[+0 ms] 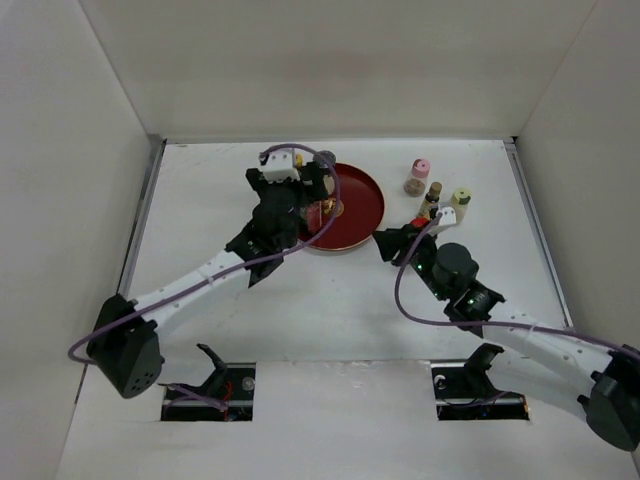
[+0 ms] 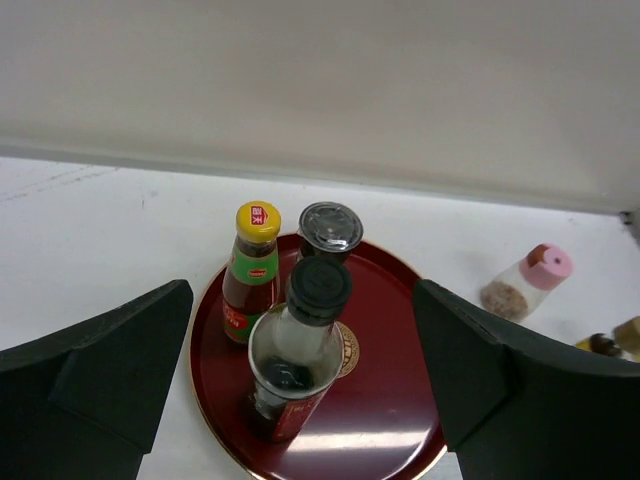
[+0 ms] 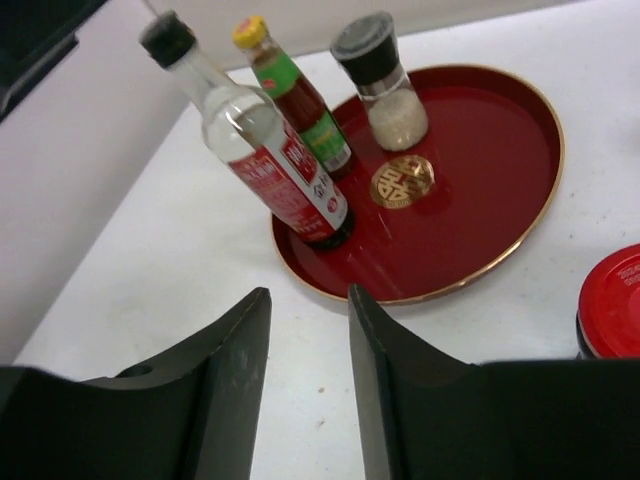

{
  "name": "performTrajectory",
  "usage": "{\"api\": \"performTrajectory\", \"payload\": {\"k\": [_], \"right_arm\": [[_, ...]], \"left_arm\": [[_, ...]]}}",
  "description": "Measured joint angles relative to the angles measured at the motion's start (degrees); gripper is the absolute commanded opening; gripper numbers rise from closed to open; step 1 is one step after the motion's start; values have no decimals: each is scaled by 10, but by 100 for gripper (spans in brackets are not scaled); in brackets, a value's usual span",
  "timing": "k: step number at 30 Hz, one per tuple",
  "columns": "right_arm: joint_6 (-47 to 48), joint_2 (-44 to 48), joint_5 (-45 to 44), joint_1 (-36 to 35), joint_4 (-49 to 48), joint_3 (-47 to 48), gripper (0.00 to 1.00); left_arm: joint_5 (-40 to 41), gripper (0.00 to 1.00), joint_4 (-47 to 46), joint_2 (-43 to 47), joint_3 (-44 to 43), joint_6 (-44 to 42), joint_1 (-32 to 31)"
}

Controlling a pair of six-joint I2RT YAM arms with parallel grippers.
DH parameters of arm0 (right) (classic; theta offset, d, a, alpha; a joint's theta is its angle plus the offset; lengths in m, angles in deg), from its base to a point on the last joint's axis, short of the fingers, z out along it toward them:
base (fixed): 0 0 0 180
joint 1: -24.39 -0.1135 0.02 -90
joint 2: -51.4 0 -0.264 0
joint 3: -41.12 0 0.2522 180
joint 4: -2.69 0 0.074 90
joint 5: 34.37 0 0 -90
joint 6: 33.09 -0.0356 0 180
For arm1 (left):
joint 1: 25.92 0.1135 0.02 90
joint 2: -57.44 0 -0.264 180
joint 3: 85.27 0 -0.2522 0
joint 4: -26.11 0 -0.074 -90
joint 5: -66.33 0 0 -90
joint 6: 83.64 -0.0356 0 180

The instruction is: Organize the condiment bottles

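Three condiment bottles stand on the round red plate (image 2: 400,400): a clear black-capped bottle (image 2: 297,345), a yellow-capped red sauce bottle (image 2: 251,272) and a grey-capped grinder (image 2: 330,230). My left gripper (image 2: 302,292) is open wide, a finger on each side of the black-capped bottle, not touching it. In the top view it (image 1: 305,205) hovers over the plate's (image 1: 360,205) left part. My right gripper (image 3: 308,300) is open and empty, well above the table just before the plate (image 3: 480,190). A red-capped jar (image 3: 612,300) sits to its right.
Right of the plate stand a pink-capped shaker (image 1: 421,168), a dark brown bottle (image 1: 433,195) and a pale-yellow-capped bottle (image 1: 461,198). White walls enclose the table on three sides. The right gripper (image 1: 388,243) is by the plate's right rim.
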Motion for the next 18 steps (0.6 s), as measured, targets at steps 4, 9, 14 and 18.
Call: {"api": "performTrajectory", "payload": {"k": [4,9,14,18], "right_arm": [[6,61,-33,-2,73,28,82],[15,108,-119,17,175,54,100],[23,70,-194,46,271,71,100],[27,4,-202,68,314,72,100]], "left_arm": [[14,91,-36,96,85,6,-21],[49,92,-78,235,245,71,-44],[71,92,-82,309,389,157,-62],[76,93,-80,313,438,191,-74]]}}
